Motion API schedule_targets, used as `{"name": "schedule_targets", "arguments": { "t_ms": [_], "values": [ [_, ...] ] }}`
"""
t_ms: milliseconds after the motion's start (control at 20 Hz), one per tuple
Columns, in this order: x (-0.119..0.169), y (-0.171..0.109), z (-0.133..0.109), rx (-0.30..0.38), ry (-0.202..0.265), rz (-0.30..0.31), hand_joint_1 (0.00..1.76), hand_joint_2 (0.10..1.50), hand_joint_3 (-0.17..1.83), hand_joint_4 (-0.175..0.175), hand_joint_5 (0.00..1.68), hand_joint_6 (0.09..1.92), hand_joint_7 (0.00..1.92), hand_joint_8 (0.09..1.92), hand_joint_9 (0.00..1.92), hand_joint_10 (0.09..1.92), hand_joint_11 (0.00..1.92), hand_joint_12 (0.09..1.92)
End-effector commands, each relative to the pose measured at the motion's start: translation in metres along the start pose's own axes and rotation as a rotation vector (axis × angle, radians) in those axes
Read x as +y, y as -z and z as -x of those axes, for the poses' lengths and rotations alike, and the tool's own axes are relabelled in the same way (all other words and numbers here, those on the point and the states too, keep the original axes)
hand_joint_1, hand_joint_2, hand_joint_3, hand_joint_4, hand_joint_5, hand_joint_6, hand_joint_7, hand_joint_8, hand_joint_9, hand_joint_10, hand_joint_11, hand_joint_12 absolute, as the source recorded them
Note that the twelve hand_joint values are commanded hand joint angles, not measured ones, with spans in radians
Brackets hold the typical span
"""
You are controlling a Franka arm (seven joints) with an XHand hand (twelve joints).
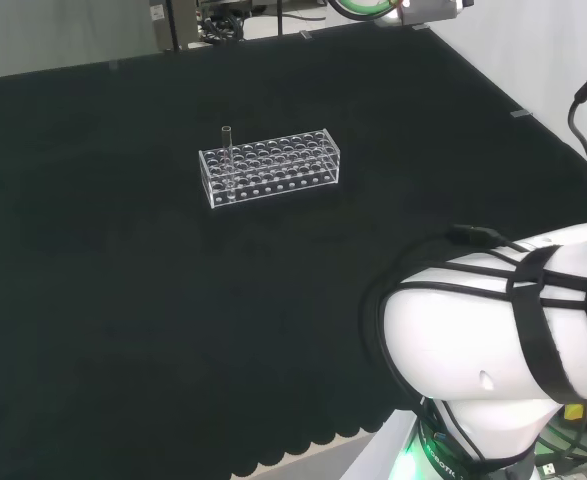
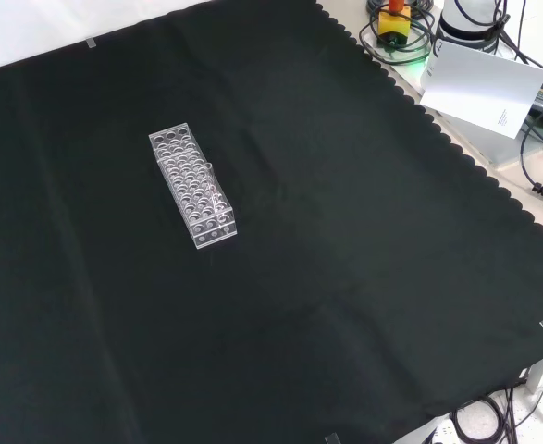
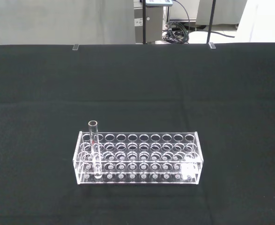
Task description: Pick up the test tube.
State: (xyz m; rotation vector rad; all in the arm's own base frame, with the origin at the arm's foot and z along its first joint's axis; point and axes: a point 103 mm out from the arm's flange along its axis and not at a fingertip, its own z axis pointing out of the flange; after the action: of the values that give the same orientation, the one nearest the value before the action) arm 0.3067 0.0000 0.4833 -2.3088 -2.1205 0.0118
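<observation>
Item: test tube, clear glass, upright in a hole at the 9 o'clock end of the rack in the wrist view, mouth standing above the rack for easy gripping. Rack: clear, mid-worktop. Robot hand: state cannot be told.

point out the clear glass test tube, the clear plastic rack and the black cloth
clear glass test tube (image 3: pixel 94 149), wrist view, mid-length of the upright tube
clear plastic rack (image 1: pixel 283 160), head view, its holed top plate
black cloth (image 2: pixel 364 277), front view, a bare stretch
</observation>
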Motion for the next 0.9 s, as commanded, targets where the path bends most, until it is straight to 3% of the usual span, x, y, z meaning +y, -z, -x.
{"name": "schedule_targets", "arguments": {
  "t_ms": [50,250,900],
  "values": [
    [0.002,0.0,0.0,-0.008,0.005,0.003,0.53,0.75,0.6,-0.007,0.01,0.09,0.0,0.25,0.0,0.27,0.0,1.18],
    [0.013,-0.002,0.004,0.002,0.016,-0.01,0.52,0.84,0.43,-0.005,0.0,0.09,0.0,0.23,0.0,0.24,0.0,1.25],
    [0.085,-0.015,-0.002,-0.003,0.061,-0.093,0.53,0.86,0.36,-0.004,0.01,0.09,0.0,0.3,0.0,0.34,0.0,1.3]
  ]
}}
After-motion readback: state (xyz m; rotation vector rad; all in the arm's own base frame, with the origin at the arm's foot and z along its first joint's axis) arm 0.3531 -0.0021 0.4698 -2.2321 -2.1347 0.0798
